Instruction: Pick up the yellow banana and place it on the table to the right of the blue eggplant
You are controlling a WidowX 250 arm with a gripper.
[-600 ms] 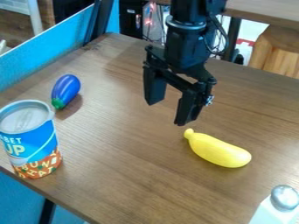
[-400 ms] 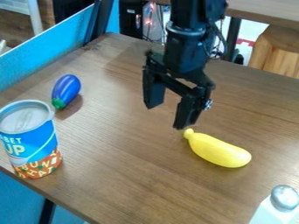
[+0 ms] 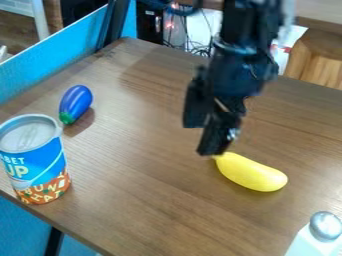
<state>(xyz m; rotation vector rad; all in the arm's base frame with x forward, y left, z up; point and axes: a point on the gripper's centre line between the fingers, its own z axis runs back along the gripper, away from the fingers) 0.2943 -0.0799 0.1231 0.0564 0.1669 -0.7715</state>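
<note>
The black gripper (image 3: 201, 138) hangs over the middle of the table, open, its two fingers apart and blurred. Its nearer finger overlaps the narrow stem end of a yellow banana-shaped toy (image 3: 252, 173); whether they touch I cannot tell. Nothing shows between the fingers. A blue toy eggplant (image 3: 76, 102) with a green cap lies at the left, its cap toward the camera. Upright at the left table edge stands a soup can (image 3: 38, 165) with a blue and orange label.
A white shaker (image 3: 322, 234) with a metal top stands at the bottom right corner. The brown tabletop (image 3: 133, 200) ends in a slanting edge at the lower left. Beyond its far edge are cables and a wooden stool (image 3: 319, 60).
The arm has shifted right, and the gripper has turned and come a little lower, so its nearer finger now overlaps the yellow toy's stem end. The objects have stayed put.
</note>
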